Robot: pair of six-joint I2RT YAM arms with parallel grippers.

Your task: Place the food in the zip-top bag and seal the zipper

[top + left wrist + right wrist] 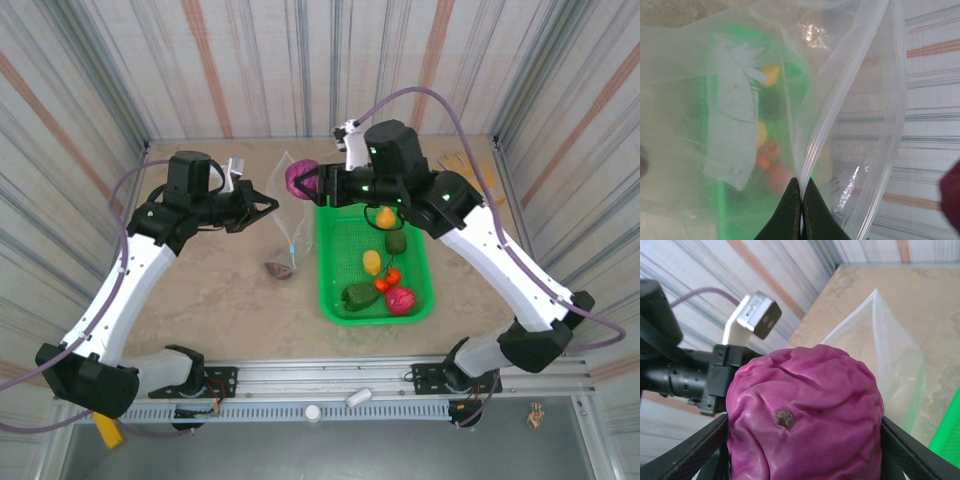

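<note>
"Purple wrinkled plastic cabbage (805, 405) is clamped in the right hand (308, 182), with the clear floppy zip-top bag (290, 225) just beyond it."

"Left hand (801, 202) pinches shut on its whitish zipper strip (840, 95). I'd want that mouth wider before lowering."

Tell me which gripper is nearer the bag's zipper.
Left. The left gripper is shut on the zipper itself. The right gripper holds the purple food beside the zip-top bag, on its green basket side.

Top camera overhead, far — wrist cameras close, both facing zip-top bag (892, 355).
</note>
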